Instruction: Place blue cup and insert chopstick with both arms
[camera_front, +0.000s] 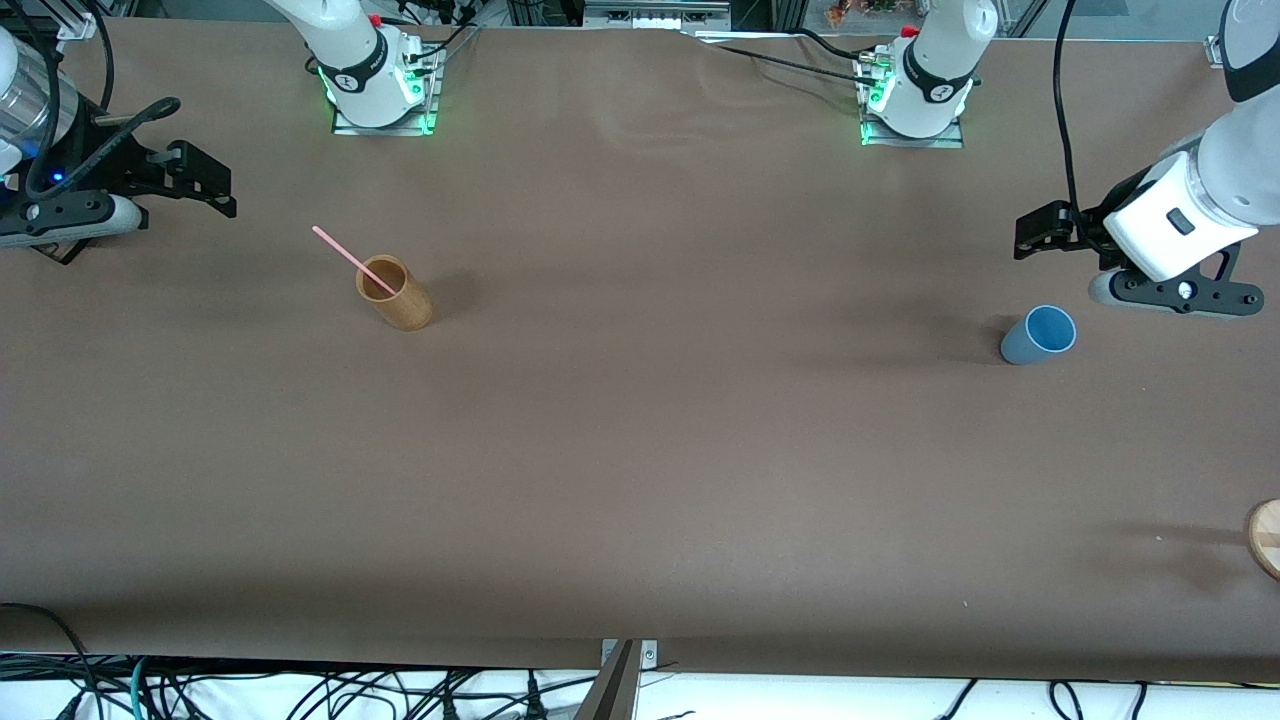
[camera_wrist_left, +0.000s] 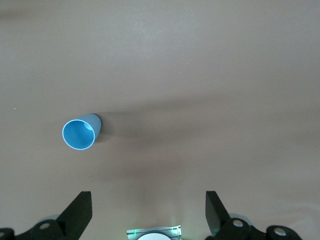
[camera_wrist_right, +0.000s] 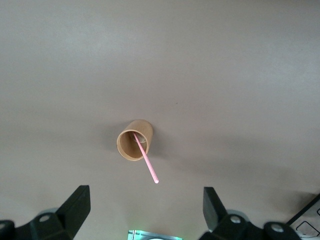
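The blue cup (camera_front: 1040, 335) stands upright on the brown table at the left arm's end; in the left wrist view the blue cup (camera_wrist_left: 80, 132) shows its lighter inside. My left gripper (camera_front: 1040, 232) (camera_wrist_left: 148, 210) hangs open over bare table beside the cup, holding nothing. The pink chopstick (camera_front: 350, 258) (camera_wrist_right: 146, 159) leans out of a tan wooden cup (camera_front: 395, 293) (camera_wrist_right: 134, 140) toward the right arm's end. My right gripper (camera_front: 215, 185) (camera_wrist_right: 146, 207) is open and empty above bare table near that wooden cup, apart from it.
A round wooden disc (camera_front: 1266, 538) lies at the table's edge at the left arm's end, nearer the front camera than the blue cup. The two arm bases (camera_front: 380, 85) (camera_front: 915, 100) stand along the table's robot edge. Cables hang below the front edge.
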